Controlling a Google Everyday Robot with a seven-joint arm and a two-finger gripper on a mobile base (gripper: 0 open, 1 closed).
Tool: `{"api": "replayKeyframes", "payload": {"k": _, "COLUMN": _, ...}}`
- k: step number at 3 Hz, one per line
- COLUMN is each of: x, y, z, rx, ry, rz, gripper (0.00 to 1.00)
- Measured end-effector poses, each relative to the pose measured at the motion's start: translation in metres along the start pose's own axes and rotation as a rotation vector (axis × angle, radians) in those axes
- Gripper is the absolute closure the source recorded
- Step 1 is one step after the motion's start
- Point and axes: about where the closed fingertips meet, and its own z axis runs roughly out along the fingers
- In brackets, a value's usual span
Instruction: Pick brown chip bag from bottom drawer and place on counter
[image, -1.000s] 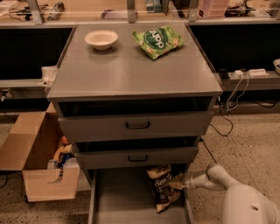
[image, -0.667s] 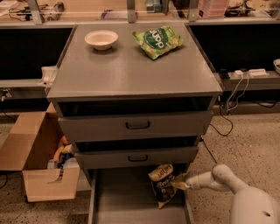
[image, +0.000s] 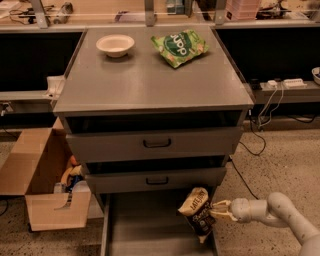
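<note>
The brown chip bag hangs upright over the right side of the open bottom drawer, lifted off the drawer floor, its cream top up. My gripper reaches in from the right on a white arm and is shut on the bag's right edge. The counter is the grey cabinet top above, well higher than the bag.
A white bowl and a green chip bag lie on the counter's far part. Two upper drawers with black handles stick out above the bottom drawer. An open cardboard box stands at the left. Cables run along the floor at the right.
The gripper has raised the brown chip bag from the drawer floor; the bag now stands higher and more upright, just below the middle drawer's front.
</note>
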Motion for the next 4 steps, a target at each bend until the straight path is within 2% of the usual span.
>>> {"api": "replayKeyframes", "payload": {"k": 2, "x": -0.003, "y": 0.003, "z": 0.0, "rx": -0.019, "ry": -0.024, "rz": 0.003, "gripper": 1.0}}
{"api": "replayKeyframes", "payload": {"k": 3, "x": -0.046, "y": 0.016, "z": -0.005, "rx": -0.053, "ry": -0.051, "rz": -0.067, "gripper": 1.0}}
{"api": "replayKeyframes", "payload": {"k": 4, "x": -0.116, "y": 0.044, "z": -0.021, "rx": -0.082, "ry": -0.07, "rz": -0.198, "gripper": 1.0}}
